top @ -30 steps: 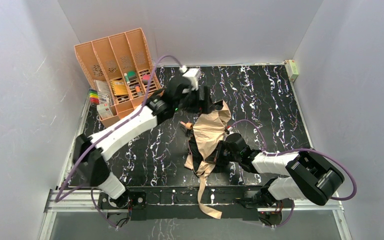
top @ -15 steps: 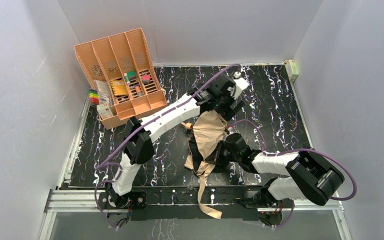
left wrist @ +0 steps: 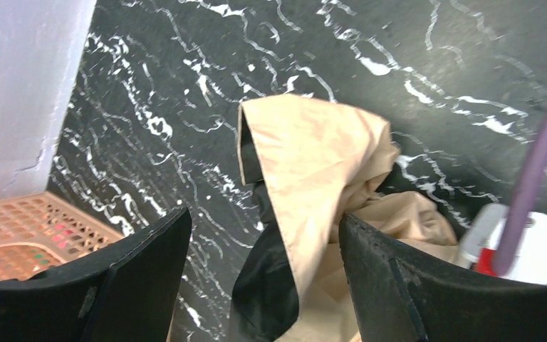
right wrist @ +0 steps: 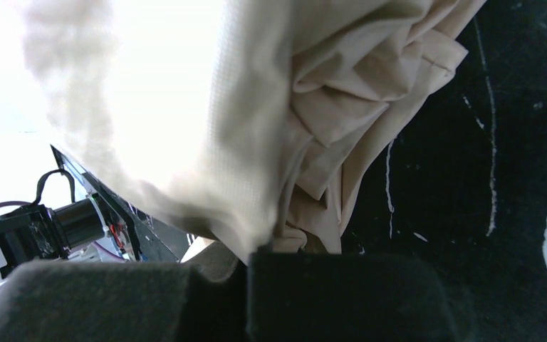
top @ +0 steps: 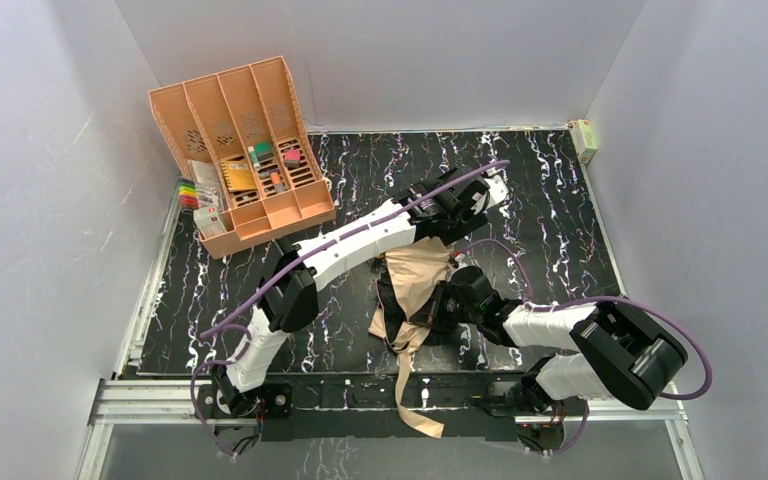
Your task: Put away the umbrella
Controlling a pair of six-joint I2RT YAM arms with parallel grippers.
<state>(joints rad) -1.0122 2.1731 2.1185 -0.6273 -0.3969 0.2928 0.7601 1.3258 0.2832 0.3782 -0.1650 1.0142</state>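
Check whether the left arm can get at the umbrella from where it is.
Probably yes: the left gripper is open right beside the umbrella, the fabric in line with its jaws and nothing in between.

No text legible anywhere, small packets [top: 239,175] in the orange organizer [top: 278,212] bear print too small to read

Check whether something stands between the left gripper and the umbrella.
Nothing visible does. The left gripper hangs open over a fold of the umbrella, and the wrist view shows the marbled table around that fold.
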